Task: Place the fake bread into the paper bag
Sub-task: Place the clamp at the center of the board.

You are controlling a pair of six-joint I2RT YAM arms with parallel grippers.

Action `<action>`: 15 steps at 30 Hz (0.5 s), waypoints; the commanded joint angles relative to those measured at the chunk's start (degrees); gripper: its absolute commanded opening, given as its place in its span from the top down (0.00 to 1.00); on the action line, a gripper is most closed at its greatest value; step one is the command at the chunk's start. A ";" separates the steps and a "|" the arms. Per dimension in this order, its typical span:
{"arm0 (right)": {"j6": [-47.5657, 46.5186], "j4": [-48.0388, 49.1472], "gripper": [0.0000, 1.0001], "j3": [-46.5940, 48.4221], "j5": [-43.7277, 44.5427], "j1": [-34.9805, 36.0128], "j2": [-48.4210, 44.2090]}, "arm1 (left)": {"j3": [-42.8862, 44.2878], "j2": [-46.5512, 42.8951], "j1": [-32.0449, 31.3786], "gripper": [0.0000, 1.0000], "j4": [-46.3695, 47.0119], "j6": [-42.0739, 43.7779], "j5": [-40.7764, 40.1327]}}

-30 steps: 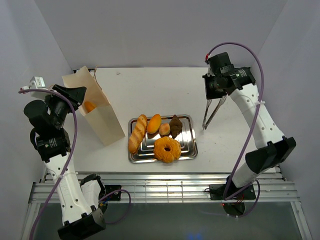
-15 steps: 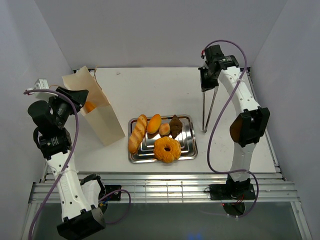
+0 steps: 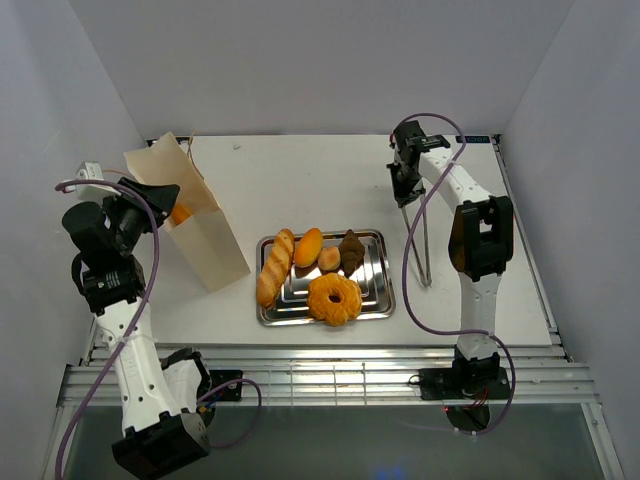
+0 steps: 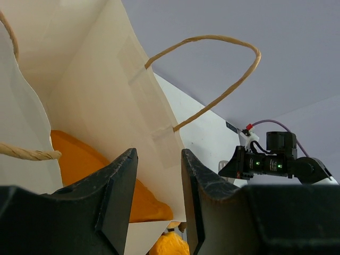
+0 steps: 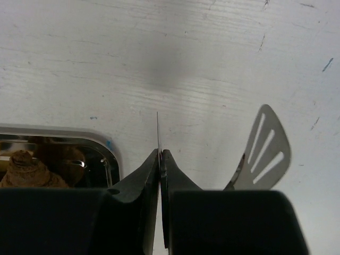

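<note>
The paper bag (image 3: pixel 205 235) lies tilted at the table's left, mouth toward my left arm, with an orange loaf (image 3: pixel 178 213) inside. My left gripper (image 3: pixel 150 193) is at the mouth. In the left wrist view its jaws (image 4: pixel 158 154) stand apart, facing the bag's wall (image 4: pixel 106 106) and the loaf (image 4: pixel 79 159). On the steel tray (image 3: pixel 385 300) lie a baguette (image 3: pixel 275 267), two rolls (image 3: pixel 308 246), a dark pastry (image 3: pixel 351 250) and a doughnut (image 3: pixel 334 298). My right gripper (image 3: pixel 403 190) is shut on one blade of the metal tongs (image 3: pixel 422 240), right of the tray.
The bag's cord handle (image 4: pixel 223 42) arches over its rim. In the right wrist view the tongs' free slotted blade (image 5: pixel 265 146) hangs right of my right gripper (image 5: pixel 160 151), above bare table; the tray's corner (image 5: pixel 79 130) and the dark pastry (image 5: pixel 26 167) are at the left.
My right gripper has moved left and nearer the tray with the tongs, which swung so the joined end points toward the near side. My left gripper shifted slightly at the bag's mouth.
</note>
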 commanded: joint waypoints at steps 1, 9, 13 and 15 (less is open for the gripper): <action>-0.97 5.99 0.92 -1.84 0.45 -0.74 -0.64 | -0.37 -0.64 -0.17 0.51 1.03 0.59 -0.55; -0.44 12.04 0.90 -2.01 0.81 -1.18 2.18 | -0.29 0.24 -0.17 0.51 1.12 0.15 0.51; -0.18 14.34 0.86 -2.98 -0.68 -1.27 2.35 | 0.25 0.06 -0.17 0.51 0.51 0.86 0.24; -0.09 14.34 0.85 -2.20 -1.39 -1.35 3.58 | 0.16 -0.20 -0.17 0.51 0.24 0.86 0.33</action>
